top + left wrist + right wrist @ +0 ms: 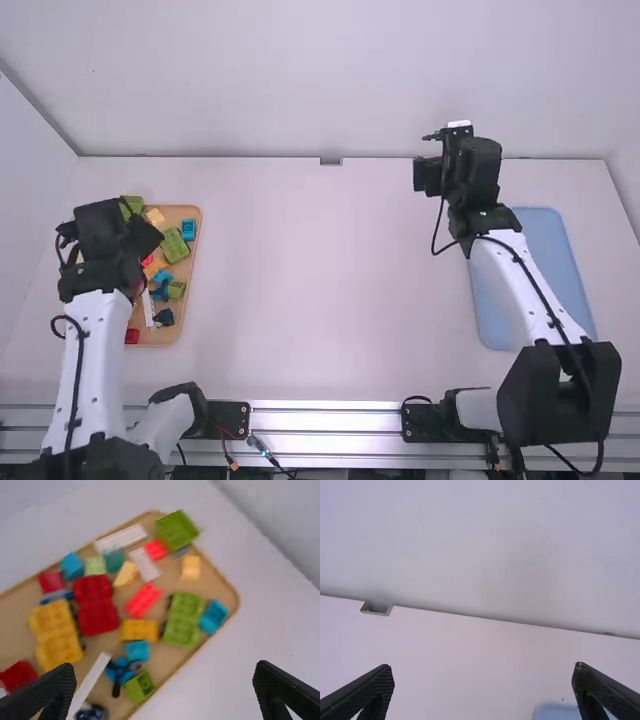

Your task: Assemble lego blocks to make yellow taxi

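My left gripper (112,222) hangs over the left part of the wooden tray. In its wrist view the left gripper (165,692) stands open above the blocks, holding nothing. A yellow car-shaped piece (56,634) lies there beside a red one (95,605); a smaller yellow-orange block (139,630) sits between the red and green car-shaped pieces. Another pale yellow block (191,567) rests near the green box. My right gripper (430,175) is near the table's far edge, left of the blue mat; in its wrist view the right gripper (482,692) is open and holds nothing.
The wooden tray (200,260) with many loose blocks lies at the table's left. A blue mat (555,270) lies at the right, partly under the right arm. A wall (300,80) rises behind the far edge, where a small grey bracket (331,161) sits.
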{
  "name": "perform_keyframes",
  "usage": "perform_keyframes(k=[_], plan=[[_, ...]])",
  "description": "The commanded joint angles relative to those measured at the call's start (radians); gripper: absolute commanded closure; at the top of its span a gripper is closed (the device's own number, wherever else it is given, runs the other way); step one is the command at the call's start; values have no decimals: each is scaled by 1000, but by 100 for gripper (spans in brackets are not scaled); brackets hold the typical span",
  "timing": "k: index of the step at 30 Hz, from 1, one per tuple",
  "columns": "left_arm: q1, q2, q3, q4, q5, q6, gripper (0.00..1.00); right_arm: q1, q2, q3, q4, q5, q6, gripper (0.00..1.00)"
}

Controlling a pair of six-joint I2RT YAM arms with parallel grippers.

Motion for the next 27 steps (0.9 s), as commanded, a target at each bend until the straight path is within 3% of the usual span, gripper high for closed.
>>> perform_keyframes(k=[1,6,11,18,27], plan=[[75,53,39,-43,35,-102,3,7,30,65,4,11,0,3],[201,173,70,-90,100,-116,1,10,61,90,3,12,11,1],[322,370,166,-236,143,-76,1,11,66,94,8,12,11,1],[351,592,240,-267,152,-13,1,10,66,94,29,12,41,1],[352,644,201,-174,156,100,1,10,66,94,34,13,48,1]])
